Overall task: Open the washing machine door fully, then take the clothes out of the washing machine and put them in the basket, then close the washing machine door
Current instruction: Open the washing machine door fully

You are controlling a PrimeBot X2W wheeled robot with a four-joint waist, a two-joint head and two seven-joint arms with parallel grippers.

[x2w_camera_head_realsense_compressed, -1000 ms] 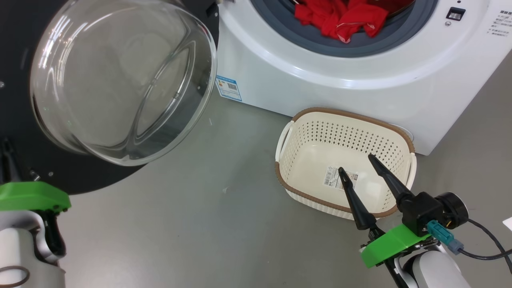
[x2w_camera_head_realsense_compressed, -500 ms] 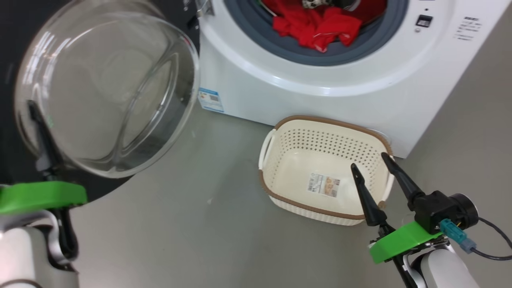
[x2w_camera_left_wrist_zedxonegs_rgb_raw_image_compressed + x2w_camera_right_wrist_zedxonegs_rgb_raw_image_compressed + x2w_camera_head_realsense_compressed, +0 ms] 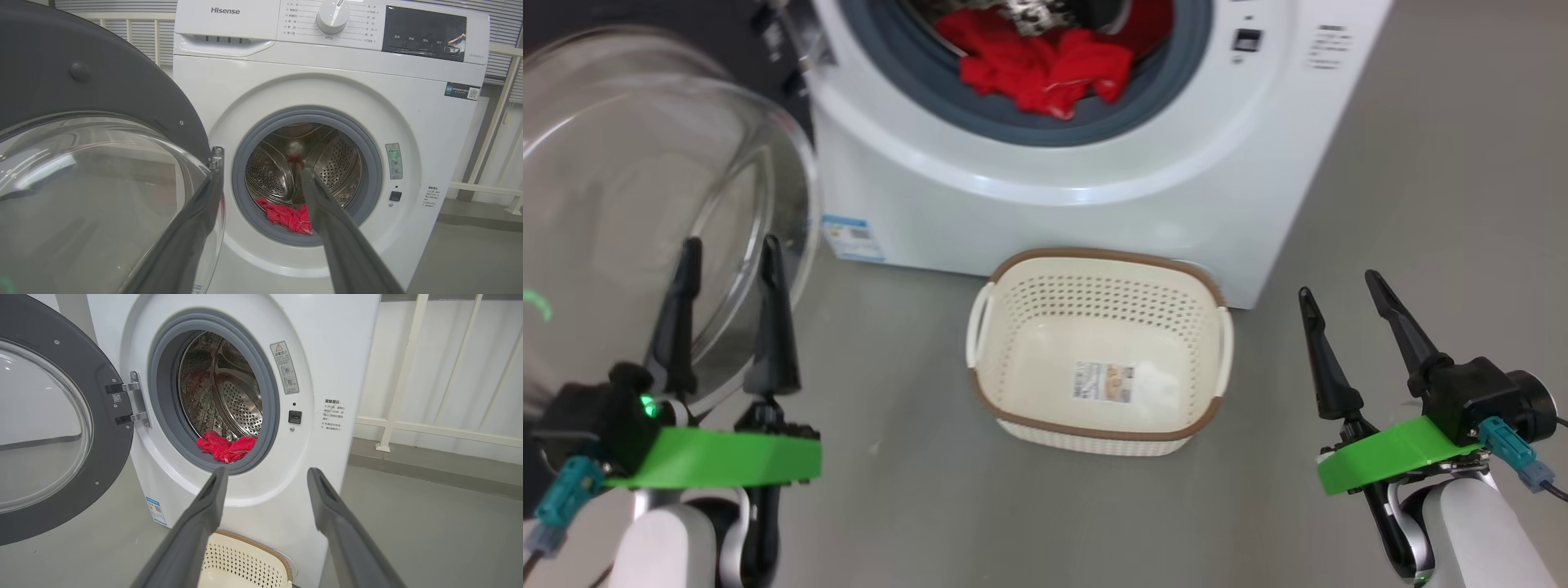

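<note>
With the washing machine door (image 3: pixel 645 163) wide open, left gripper (image 3: pixel 729 243) and right gripper (image 3: pixel 1339 284) hang spread and empty, while the clothes (image 3: pixel 1037 69) lie at the front of the washing machine (image 3: pixel 1054 212), the basket (image 3: pixel 1094 255) on the floor (image 3: pixel 890 490) just below to receive them.

Seen from your head camera, the washing machine (image 3: pixel 1094 188) stands at 12 o'clock, with the washing machine door (image 3: pixel 637 180) hanging open from its left side, out at 10 o'clock. The clothes (image 3: pixel 1037 69) lie in the mouth of the drum (image 3: pixel 241 408), over the lower gasket (image 3: pixel 980 122). The basket (image 3: pixel 1094 294) sits on the floor (image 3: pixel 907 392) at centre, just before the machine's front. Your left gripper (image 3: pixel 731 243) is at 8 o'clock, before the door. Your right gripper (image 3: pixel 1338 284) is at 4 o'clock, right of the basket and apart from it.
</note>
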